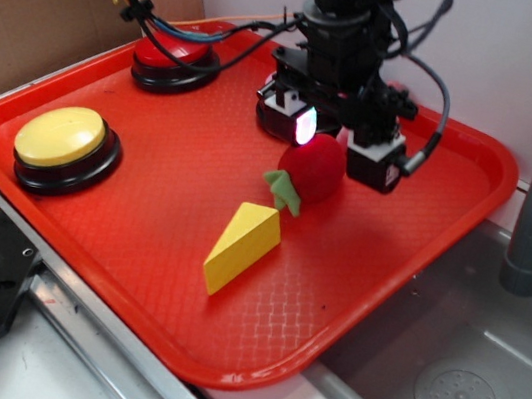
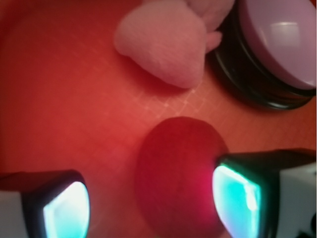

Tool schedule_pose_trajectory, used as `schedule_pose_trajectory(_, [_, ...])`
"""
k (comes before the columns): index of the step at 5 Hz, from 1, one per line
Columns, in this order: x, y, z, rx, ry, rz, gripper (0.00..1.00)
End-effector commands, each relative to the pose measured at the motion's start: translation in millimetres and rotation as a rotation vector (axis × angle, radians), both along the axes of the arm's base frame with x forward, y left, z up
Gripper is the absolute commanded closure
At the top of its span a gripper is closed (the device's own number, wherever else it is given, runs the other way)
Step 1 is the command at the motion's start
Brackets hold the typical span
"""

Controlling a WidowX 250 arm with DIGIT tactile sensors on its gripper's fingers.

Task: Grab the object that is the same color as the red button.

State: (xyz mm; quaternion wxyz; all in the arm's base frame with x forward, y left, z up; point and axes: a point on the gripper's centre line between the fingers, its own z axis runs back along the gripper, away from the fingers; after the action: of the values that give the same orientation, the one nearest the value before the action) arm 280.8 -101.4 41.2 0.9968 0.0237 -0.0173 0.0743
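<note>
1. The landmark here is the red plush ball [image 1: 316,166], which lies near the middle of the red tray [image 1: 411,243], with its green leaf tuft [image 1: 285,190] pointing toward the tray's front edge.
2. The gripper [image 1: 338,142] hangs directly over the ball's rear half. Its fingers are apart, one on each side of the ball, and they are clamped on nothing.
3. In the wrist view the ball [image 2: 181,173] sits off-centre between the two fingers. The right-hand pad [image 2: 237,197] is touching or just beside the ball's flank, while the left-hand pad [image 2: 67,210] stands well apart from it. I cannot tell whether the near pad truly presses the plush.
4. The ball is nearly round, so it has no real long axis. Only the leaf tuft sticks out, and it points away from the fingers.
5. My judgement is that the coming move turns on that sideways offset: the ball lies toward the right-hand finger, so closing now may nudge it across before both pads bite.
6. The tray holds everything else:
   - the yellow cheese wedge [image 1: 241,247] is just in front of the ball;
   - the red button [image 1: 174,56] is well behind and to the left of it;
   - the yellow button [image 1: 61,148] is farther left;
   - the pink plush animal [image 2: 166,42] and the pink button [image 2: 277,49] are beyond the ball in the wrist view.
</note>
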Motion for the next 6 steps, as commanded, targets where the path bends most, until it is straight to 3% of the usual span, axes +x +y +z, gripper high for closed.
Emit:
schedule_pose_trajectory(1, [-9, 9, -11, 0.052, 0.065, 0.057, 0.44])
schedule_pose_trajectory(2, [-10, 12, -11, 0.01, 0.027, 0.062, 1.0])
schedule_pose_trajectory(3, [-7, 10, -7, 0.023, 0.041, 0.008, 1.0])
schedule_pose_trajectory(4, [-5, 13, 9, -0.002, 0.036, -0.108, 1.0])
schedule_pose_trajectory(5, [-7, 27, 54, -0.035, 0.039, -0.176, 1.0])
schedule_pose_trajectory(6, [-20, 41, 102, -0.044, 0.003, -0.198, 1.0])
